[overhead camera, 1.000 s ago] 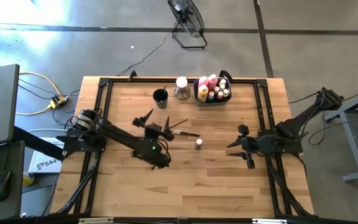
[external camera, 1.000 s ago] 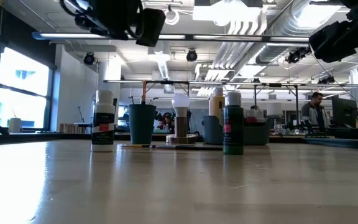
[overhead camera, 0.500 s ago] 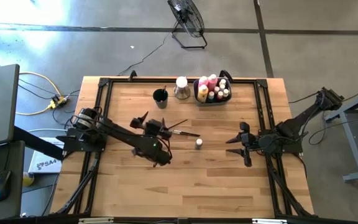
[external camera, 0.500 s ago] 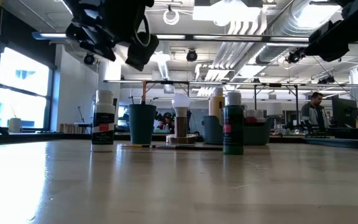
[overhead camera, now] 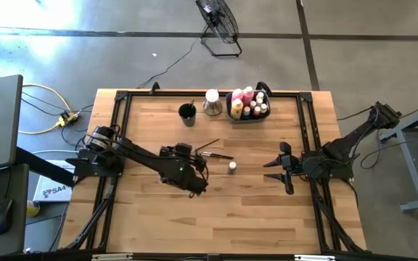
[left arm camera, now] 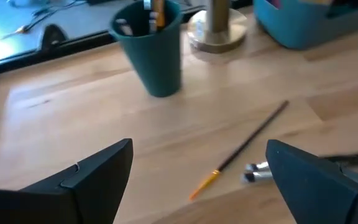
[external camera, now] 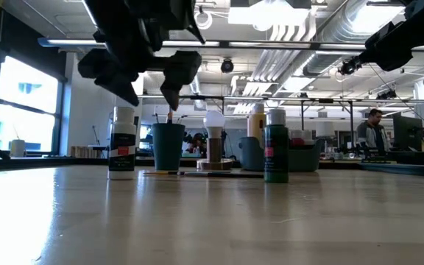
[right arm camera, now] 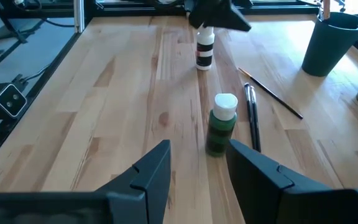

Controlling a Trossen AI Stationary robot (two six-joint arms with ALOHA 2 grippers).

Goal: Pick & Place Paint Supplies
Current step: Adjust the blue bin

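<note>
My left gripper [left arm camera: 199, 149] hangs open above the table's middle, tipped down over three thin dark-handled brushes [left arm camera: 244, 146] that lie flat on the wood. In the low view it [external camera: 146, 77] hovers above a black-and-white bottle [external camera: 122, 143]. My right gripper [right arm camera: 199, 149] waits open near the right edge [overhead camera: 281, 167]. A green white-capped bottle [right arm camera: 221, 130] stands upright just ahead of its fingers. A dark cup [overhead camera: 187, 112] holding a brush stands at the far side. The blue bin [overhead camera: 249, 107] beside it holds several paint bottles.
A white-topped object on a round base [overhead camera: 212, 103] stands between the cup and the bin. A black frame [overhead camera: 122, 98] runs around the table's edge. Bare wood lies toward the near edge [overhead camera: 223, 217]. A person [external camera: 374, 132] stands far back in the room.
My left gripper has sunk a good way. It has tipped downward and rolled, so its fingers now point at the table. It stays open. Nothing on the table has moved.
</note>
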